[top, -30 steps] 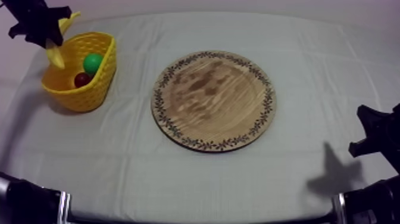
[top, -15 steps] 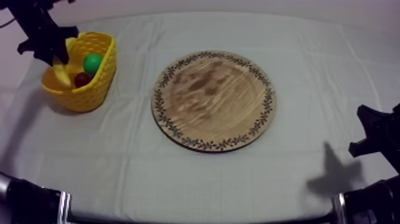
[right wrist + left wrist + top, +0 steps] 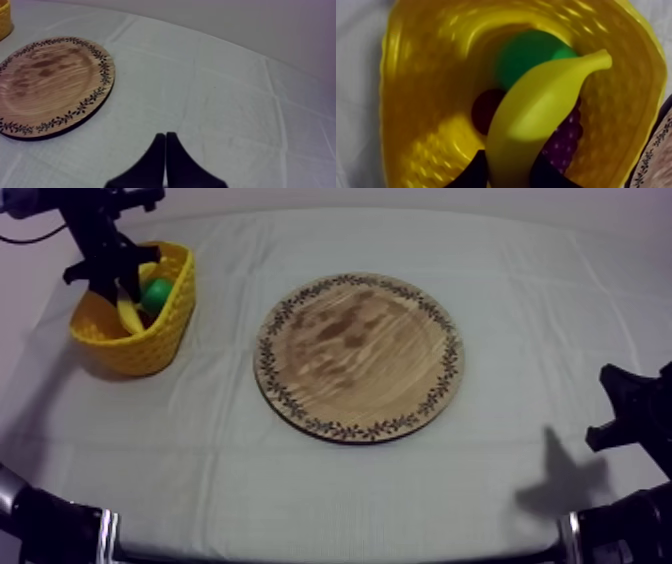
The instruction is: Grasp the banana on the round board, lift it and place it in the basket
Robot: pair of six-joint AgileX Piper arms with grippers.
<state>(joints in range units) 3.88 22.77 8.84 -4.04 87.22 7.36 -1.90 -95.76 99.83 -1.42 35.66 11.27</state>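
The yellow basket [image 3: 142, 323] stands at the table's far left. My left gripper [image 3: 112, 280] hangs over it, shut on the banana [image 3: 128, 310], whose free end dips into the basket. From the left wrist, the banana [image 3: 536, 112] runs from between my black fingers [image 3: 471, 172] down into the basket [image 3: 411, 75], above a round green fruit [image 3: 523, 52], a small red fruit [image 3: 483, 110] and purple grapes [image 3: 563, 137]. The round wooden board [image 3: 358, 355] lies bare at the table's middle. My right gripper [image 3: 165, 145] rests shut over the cloth near the board [image 3: 47, 82], low at the right [image 3: 630, 413].
The board's patterned rim [image 3: 653, 165] shows just beside the basket. The basket's edge [image 3: 4, 17] peeks in beyond the board. Grey-white cloth [image 3: 330, 488] spreads out between the board and the table's front edge.
My left gripper has carried the banana rightward and lower, from the basket's outer left rim to over its inside. The right arm has stayed still.
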